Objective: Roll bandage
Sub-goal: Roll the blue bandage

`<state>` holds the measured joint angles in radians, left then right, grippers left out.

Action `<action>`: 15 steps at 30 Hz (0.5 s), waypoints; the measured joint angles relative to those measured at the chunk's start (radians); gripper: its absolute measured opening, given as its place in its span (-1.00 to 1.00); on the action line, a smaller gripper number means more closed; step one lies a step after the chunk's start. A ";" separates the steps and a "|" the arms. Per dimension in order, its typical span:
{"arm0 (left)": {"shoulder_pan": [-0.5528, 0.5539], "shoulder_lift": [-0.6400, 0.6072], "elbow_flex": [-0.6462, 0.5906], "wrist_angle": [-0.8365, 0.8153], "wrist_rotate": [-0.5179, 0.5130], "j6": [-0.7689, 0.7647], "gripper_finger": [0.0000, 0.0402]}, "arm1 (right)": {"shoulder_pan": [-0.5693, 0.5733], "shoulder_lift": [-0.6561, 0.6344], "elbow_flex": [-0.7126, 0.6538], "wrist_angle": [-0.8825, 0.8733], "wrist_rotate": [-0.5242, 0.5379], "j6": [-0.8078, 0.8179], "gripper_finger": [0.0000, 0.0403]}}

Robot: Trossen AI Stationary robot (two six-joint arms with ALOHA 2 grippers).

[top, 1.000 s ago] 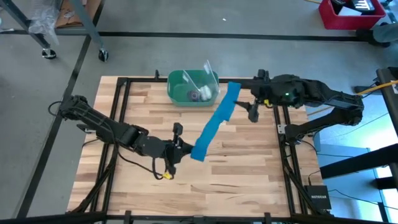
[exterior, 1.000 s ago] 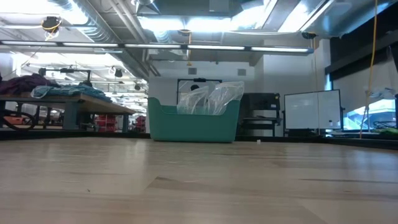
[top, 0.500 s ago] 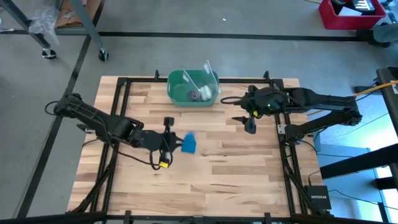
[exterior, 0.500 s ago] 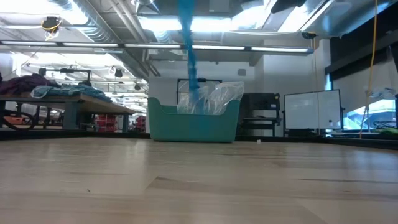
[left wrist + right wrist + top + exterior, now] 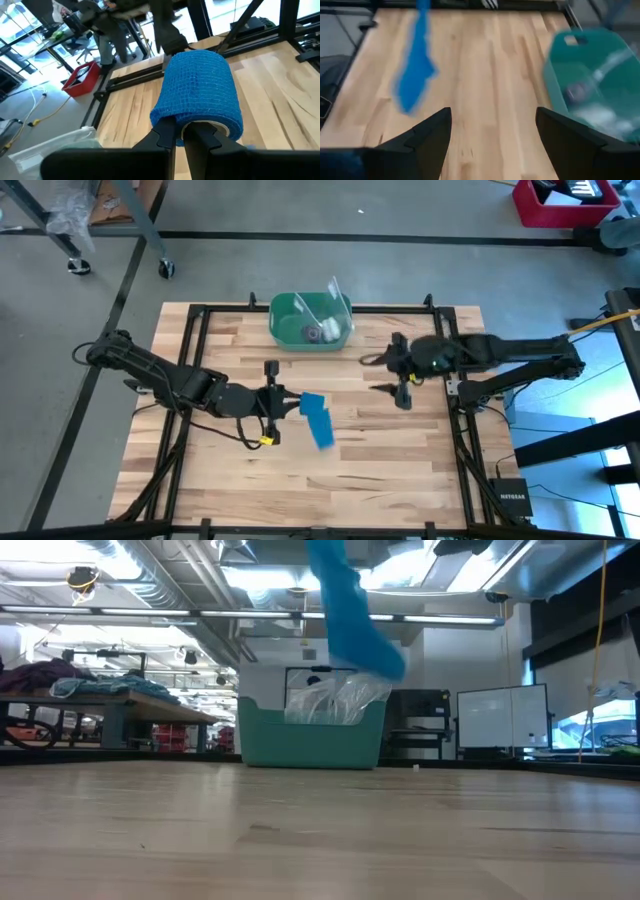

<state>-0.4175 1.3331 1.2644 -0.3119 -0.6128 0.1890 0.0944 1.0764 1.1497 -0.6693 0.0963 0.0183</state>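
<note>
The bright blue bandage [image 5: 318, 418] is a roll with a short loose tail, held in my left gripper [image 5: 290, 402], which is shut on it near the table's middle. In the low view the bandage [image 5: 350, 610] dangles well above the wood. In the left wrist view it [image 5: 200, 85] is a wound roll at my shut fingertips. My right gripper [image 5: 402, 392] stands open to the bandage's right, above the table, touching nothing. In its own wrist view the bandage [image 5: 415, 70] shows beyond its spread fingers. My left gripper pinches the bandage between its two fingers [image 5: 167, 137] at the wall of the roll, by its core; how many layers, I cannot tell. The fingers come nearly level from the table's left. The tail hangs slack below them, clear of the table.
A green bin [image 5: 276, 320] with clear plastic and small items inside stands at the far edge's middle, also seen in the low view [image 5: 310, 740]. Black frame rails run along the table's sides. Bare wood lies near and between the arms.
The bandage stretched as a long band from my left gripper toward the far right; its far end has fallen back, and its tail now hangs short from that gripper. My left gripper has rolled and shifted slightly leftward. My right gripper has sunk toward the near edge, staying open.
</note>
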 joint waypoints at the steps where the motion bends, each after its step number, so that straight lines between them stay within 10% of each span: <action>1: -0.001 0.000 0.000 0.000 0.000 0.001 -0.92 | 0.012 -0.017 -0.047 0.067 0.003 -0.008 0.45; 15: 0.001 0.000 0.000 0.018 0.002 0.024 -0.92 | 0.043 0.088 -0.475 0.935 0.066 -0.031 0.45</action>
<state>-0.4164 1.3331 1.2640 -0.2938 -0.6109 0.2131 0.1375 1.1642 0.6750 0.2655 0.1620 -0.0124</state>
